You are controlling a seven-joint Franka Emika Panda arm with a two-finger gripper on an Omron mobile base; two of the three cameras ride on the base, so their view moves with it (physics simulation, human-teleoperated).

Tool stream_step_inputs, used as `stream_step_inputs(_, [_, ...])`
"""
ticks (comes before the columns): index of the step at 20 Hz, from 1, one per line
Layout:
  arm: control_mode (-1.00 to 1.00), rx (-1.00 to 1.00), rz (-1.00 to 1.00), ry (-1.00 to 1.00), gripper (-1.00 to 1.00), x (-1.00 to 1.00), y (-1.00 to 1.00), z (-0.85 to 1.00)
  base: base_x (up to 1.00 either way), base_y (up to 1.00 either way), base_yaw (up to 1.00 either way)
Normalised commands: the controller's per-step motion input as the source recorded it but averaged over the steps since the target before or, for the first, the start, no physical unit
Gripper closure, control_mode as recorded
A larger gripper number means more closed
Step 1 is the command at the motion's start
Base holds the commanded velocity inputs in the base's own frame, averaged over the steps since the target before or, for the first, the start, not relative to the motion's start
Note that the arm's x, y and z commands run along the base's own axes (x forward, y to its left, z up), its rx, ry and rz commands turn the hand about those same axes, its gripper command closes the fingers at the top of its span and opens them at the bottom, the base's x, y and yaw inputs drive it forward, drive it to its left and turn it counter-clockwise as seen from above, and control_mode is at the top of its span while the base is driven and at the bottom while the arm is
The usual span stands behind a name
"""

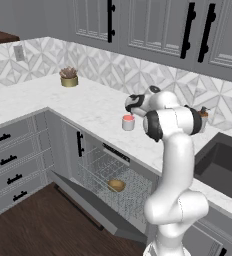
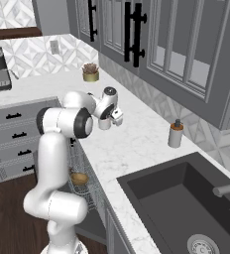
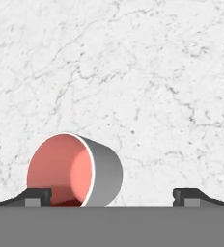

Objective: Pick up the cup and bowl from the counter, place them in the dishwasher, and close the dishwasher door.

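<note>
The cup [image 3: 75, 171] stood upright on the counter [image 3: 133, 72], a short cylinder with a smooth pale grey-white wall and a salmon-red inside; in the hand view its round mouth faced the camera and lay toward the left finger tip rather than centred between the two. The gripper [image 3: 112, 197] hung above it with its jaws spread wide and nothing between them, the two small dark tips [image 3: 36, 197] showing as blunt wedges well apart. From the left base view the cup [image 1: 128, 122] sat on the white slab just beside the black end of the hand [image 1: 134, 103], apart from it.

The counter [image 1: 88, 105] was glossy white stone-look, threaded with thin grey veins, turning an L-shaped corner. Below it the dishwasher [image 1: 113, 172] stood open, its silver wire rack a fine grid, a dark strip along its top edge. The bowl [image 1: 116, 185] rested in that rack, shallow, round and tan with a wooden look; it also showed past the arm in the right base view [image 2: 79, 178]. The dishwasher door [image 1: 95, 207] hung down and outward, a flat matte grey panel.

A dark inset sink [image 2: 186, 203] had squared walls. Against the patterned tile stood a slim grey soap dispenser [image 2: 175, 134] and a small gold plant pot [image 2: 90, 74]
</note>
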Motion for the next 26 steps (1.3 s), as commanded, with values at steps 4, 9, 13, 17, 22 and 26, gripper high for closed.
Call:
stream_step_inputs(4, [-1.0, -0.03, 0.0, 0.04, -1.0, 0.09, 0.14, -0.21, 0.0, 0.0, 0.0])
stream_step_inputs(9, [-1.0, -0.03, 0.0, 0.02, -1.0, 0.0, 0.08, -0.18, 0.0, 0.0, 0.0])
stream_step_inputs(13, [-1.0, -0.04, 0.0, 0.01, -1.0, 0.0, 0.07, -0.19, 0.0, 0.0, 0.0])
stream_step_inputs(17, [-1.0, -0.03, 0.0, 0.0, -1.0, 0.11, 0.06, -0.2, 0.0, 0.0, 0.0])
stream_step_inputs(22, [-1.0, -0.01, 0.0, 0.0, -1.0, 0.36, 0.1, -0.18, 0.0, 0.0, 0.0])
stream_step_inputs(26, [-1.0, 0.0, 0.0, 0.0, -1.0, 0.34, 0.07, -0.17, 0.0, 0.0, 0.0])
